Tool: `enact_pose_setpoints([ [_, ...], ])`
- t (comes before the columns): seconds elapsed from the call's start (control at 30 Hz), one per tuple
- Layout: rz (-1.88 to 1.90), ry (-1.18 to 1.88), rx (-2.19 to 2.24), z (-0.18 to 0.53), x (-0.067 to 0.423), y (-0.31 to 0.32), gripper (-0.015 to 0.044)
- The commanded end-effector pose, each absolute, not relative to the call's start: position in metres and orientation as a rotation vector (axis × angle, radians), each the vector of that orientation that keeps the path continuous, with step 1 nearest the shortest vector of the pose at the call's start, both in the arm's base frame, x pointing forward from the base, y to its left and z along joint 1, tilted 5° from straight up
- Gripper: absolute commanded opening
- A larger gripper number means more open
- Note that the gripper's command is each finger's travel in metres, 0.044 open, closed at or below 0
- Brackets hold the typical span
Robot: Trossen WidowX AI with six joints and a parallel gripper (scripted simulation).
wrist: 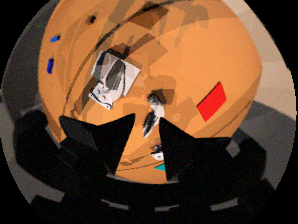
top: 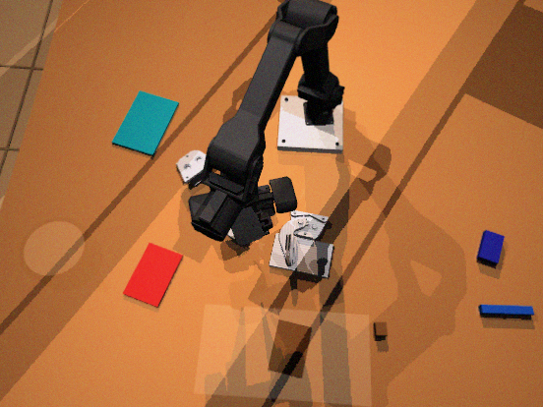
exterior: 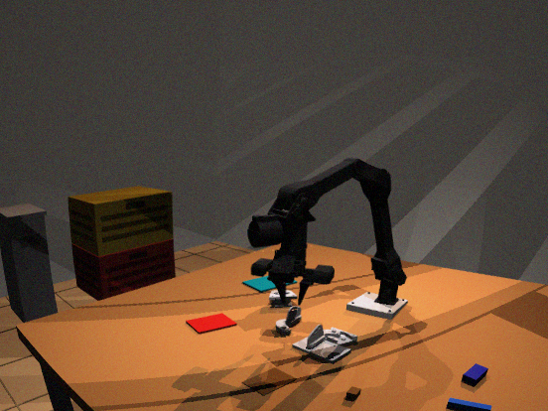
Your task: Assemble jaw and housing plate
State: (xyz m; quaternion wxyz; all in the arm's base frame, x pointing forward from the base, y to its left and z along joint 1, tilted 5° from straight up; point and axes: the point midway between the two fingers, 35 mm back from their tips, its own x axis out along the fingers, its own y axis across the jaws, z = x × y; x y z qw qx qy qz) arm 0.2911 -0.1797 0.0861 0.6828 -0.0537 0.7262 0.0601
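Observation:
The white base plate carries one jaw on its raised pin end. Which small round feature there is the free pin is hard to tell. The loose pale jaw lies on the table beside the base, mostly hidden under the arm in the top view. My gripper is partly open and empty, its tips pointing down just above the loose jaw. The white housing plate, with two holes, lies apart behind the gripper.
A teal sheet and a red sheet lie to one side. A dark blue block, a blue bar and a small brown block lie on the other side. Stacked crates stand beyond the table.

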Motion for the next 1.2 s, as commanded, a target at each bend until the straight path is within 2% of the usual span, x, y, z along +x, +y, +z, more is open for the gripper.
enact_pose_setpoints([
  [0.0,0.135,1.628,-0.121,0.0861,0.2911,-0.1798,0.0263],
  [0.23,0.135,1.628,-0.121,0.0861,0.2911,-0.1798,0.0440],
  [1.17,0.135,1.628,-0.121,0.0861,0.2911,-0.1798,0.0440],
])
